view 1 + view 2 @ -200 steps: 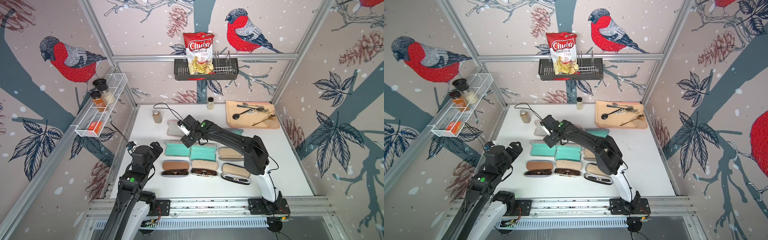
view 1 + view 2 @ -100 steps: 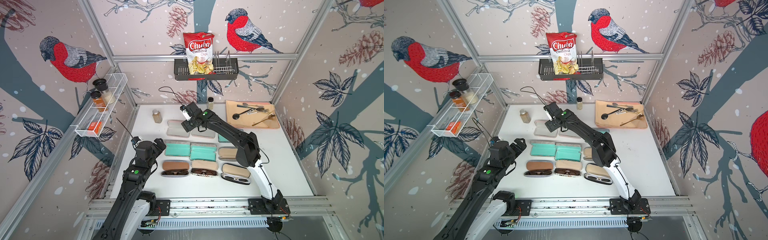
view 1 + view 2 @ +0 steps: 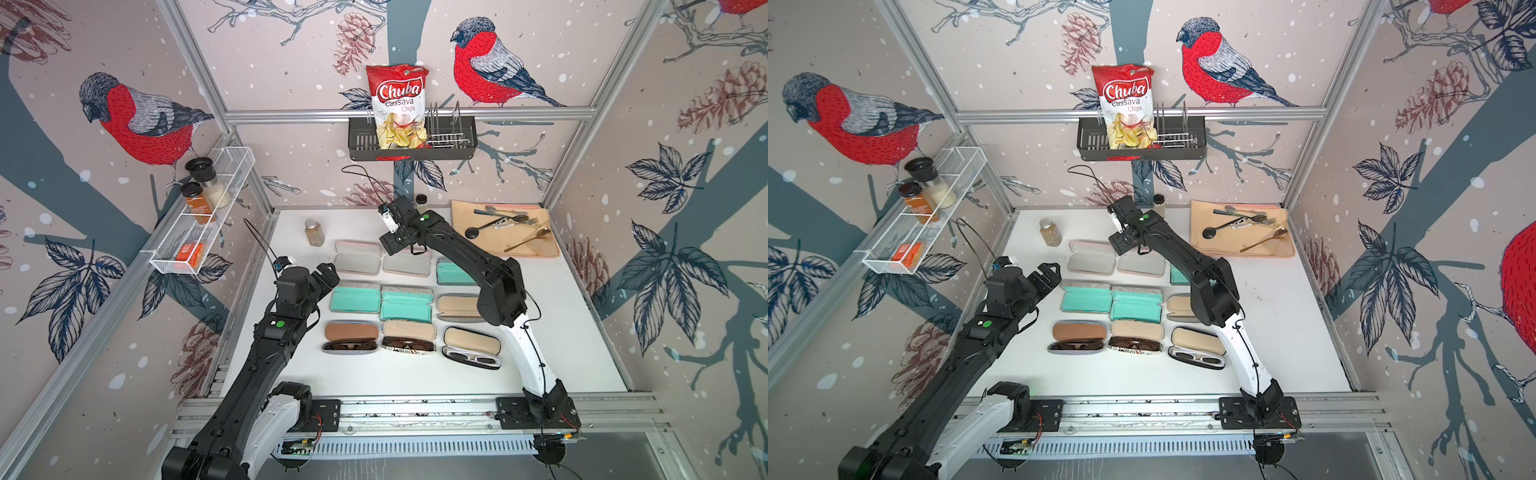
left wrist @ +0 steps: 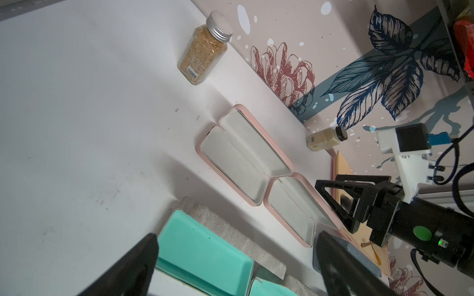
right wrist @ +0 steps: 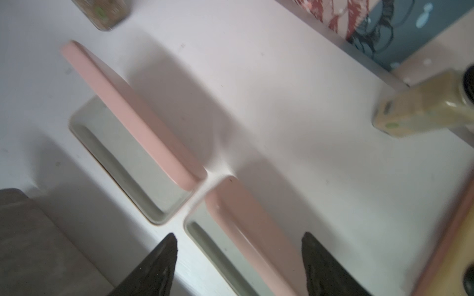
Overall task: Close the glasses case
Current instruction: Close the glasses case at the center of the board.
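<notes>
Right wrist view: smooth, round-cornered pink case [image 5: 247,226], pale grey lining.

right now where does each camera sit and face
Top views: high at the front, looking down on the table and glasses cases; both arms, left hand, right hand.
Left wrist: left arm, facing the back wall over the leftmost pink case; own fingers, right hand.
Right wrist: right arm, close over the back row; own fingertips.
Shared: both wrist views show that pink case.

The right claw [image 3: 390,247] has swung back over the rear pink case [image 3: 407,266]; the left claw [image 3: 328,274] advanced.
</notes>
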Available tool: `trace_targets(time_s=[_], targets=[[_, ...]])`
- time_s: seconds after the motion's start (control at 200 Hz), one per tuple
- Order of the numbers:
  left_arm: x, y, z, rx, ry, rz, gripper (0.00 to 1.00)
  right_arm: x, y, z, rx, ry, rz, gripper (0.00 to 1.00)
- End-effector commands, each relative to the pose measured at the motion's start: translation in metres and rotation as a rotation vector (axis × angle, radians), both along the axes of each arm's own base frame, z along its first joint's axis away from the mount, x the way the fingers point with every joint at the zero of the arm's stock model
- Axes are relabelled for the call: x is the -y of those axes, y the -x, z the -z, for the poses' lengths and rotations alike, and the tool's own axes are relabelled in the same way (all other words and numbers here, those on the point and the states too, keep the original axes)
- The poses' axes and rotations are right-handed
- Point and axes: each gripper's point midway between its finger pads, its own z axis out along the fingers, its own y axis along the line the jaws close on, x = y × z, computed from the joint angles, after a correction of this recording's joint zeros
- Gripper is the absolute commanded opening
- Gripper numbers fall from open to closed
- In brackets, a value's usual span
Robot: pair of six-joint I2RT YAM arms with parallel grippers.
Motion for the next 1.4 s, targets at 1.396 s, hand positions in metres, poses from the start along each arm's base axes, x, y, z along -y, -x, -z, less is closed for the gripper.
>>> trace_targets(time_s=[1.396], targets=[[0.08,-0.04,-0.004,0.02,0.018,0.29,0.96,0.212,0.044,0.039,-0.113,0.397,0.224,0.82]])
